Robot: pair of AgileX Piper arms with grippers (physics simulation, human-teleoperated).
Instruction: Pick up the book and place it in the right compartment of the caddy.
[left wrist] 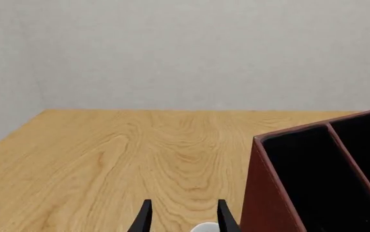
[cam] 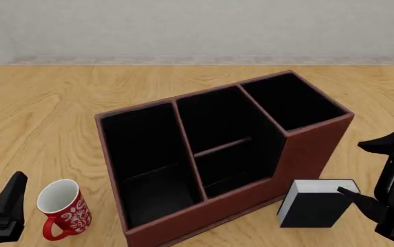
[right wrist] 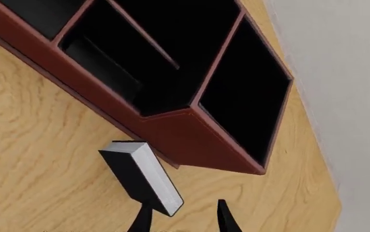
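Right gripper (cam: 361, 199) sits low at the near right of the table (cam: 38, 113), fingers spread, nothing between them. In the right wrist view the two fingertips (right wrist: 144, 218) are apart, one tip just at the book's (right wrist: 142, 176) near corner, the other clear of it; contact can't be confirmed. Front view: one dark finger points at the book's (cam: 317, 203) upper right edge, right beside it.

Book stands on the table, black cover facing the camera, white pages on top, just off the caddy's (cam: 300, 149) front right corner, close to its wall. It is outside the caddy.

Right compartment (cam: 291, 103) is the narrow far-right section, black-lined. Middle section has a crossbar (cam: 223, 146); wider section on the left.

Left gripper (left wrist: 183, 217) fingers spread, holding nothing, low at the near left of the table. Red mug (cam: 63, 208) with white interior stands upright beside it, near the caddy's front left corner. A sliver of the mug rim shows between the left fingers in the left wrist view.
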